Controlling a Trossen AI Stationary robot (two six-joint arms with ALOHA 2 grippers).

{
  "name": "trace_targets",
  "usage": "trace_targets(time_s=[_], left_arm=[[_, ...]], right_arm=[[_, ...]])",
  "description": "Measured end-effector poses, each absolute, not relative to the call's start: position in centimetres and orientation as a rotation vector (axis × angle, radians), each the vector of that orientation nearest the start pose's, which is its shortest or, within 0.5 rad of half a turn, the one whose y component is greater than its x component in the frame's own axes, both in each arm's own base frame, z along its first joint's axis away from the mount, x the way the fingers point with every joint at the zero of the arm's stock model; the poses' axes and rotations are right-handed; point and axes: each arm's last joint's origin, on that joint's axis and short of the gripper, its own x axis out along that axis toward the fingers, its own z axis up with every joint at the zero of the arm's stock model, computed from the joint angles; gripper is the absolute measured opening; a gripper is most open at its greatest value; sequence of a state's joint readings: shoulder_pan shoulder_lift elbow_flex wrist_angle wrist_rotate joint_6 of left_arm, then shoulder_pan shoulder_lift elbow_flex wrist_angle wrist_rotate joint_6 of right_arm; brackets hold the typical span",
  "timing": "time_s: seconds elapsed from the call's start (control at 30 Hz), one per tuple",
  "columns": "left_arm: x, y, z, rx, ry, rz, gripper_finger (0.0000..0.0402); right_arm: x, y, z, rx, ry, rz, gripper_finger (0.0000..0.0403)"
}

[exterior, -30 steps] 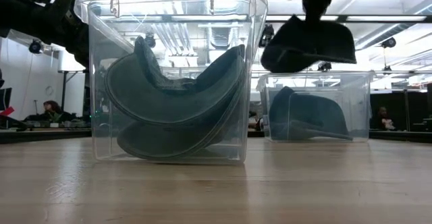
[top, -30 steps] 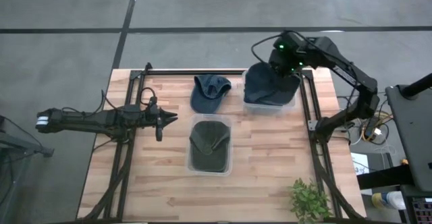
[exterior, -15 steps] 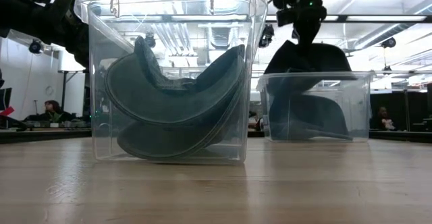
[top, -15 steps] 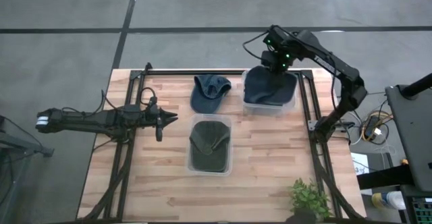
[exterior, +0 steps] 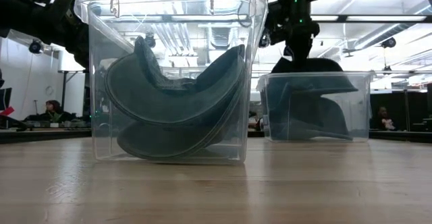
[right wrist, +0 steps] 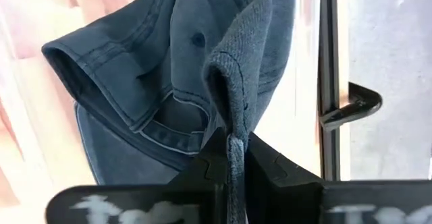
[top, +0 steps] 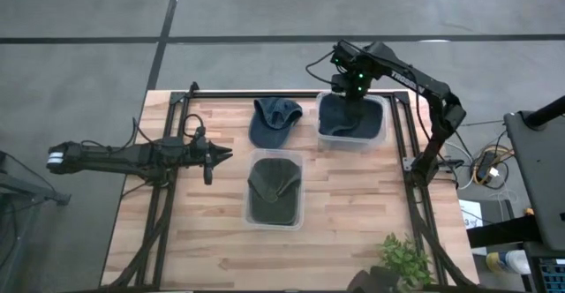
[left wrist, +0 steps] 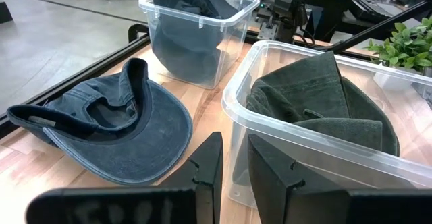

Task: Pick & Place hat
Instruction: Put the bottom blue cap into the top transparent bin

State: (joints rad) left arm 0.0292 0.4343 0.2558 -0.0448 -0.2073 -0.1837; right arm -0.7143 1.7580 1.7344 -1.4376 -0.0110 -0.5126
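My right gripper (top: 353, 88) stands over the clear bin (top: 380, 136) at the far right of the table, shut on a dark blue hat (top: 342, 116). In the low view that hat (exterior: 307, 109) is entering the top of the bin, above another hat already lying there. Another blue hat (top: 274, 121) lies crown down on the wood left of that bin. A dark green hat (top: 275, 187) sits in the nearer clear bin (top: 252, 215). My left gripper (top: 225, 155) waits at the table's left, fingers a narrow gap apart, touching nothing. My right gripper pinches a folded edge of the blue hat's cloth (right wrist: 226, 109) between its two fingers, coming from above and pointing down. The hat (right wrist: 155, 69) hangs below the fingers, partly inside the far right bin. Whether it rests on the hat beneath, I cannot tell.
Black frame rails (top: 163, 196) (top: 415, 196) run along the table's left and right sides. A small green plant (top: 406, 262) stands at the near right corner. Bare wood lies between the two bins and along the near edge.
My right gripper has moved down and toward the table's left, over the far right bin. The blue hat, first hanging clear above the bin's rim, has gone partly down into the bin. The gripper has stayed shut on it.
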Motion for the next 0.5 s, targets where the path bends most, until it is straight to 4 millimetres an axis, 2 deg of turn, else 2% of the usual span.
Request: trace_targets(time_s=[0.23, 0.5], left_arm=[[12.6, 1.0, 20.9, -0.162, 0.200, 0.255, 0.0062], [12.6, 1.0, 20.9, -0.144, 0.203, 0.255, 0.0062]], right_arm=[[25.2, -21.7, 30.5, 0.160, 1.508, -0.161, 0.0013], [24.9, -21.5, 29.0, 0.216, 1.559, -0.167, 0.0013]])
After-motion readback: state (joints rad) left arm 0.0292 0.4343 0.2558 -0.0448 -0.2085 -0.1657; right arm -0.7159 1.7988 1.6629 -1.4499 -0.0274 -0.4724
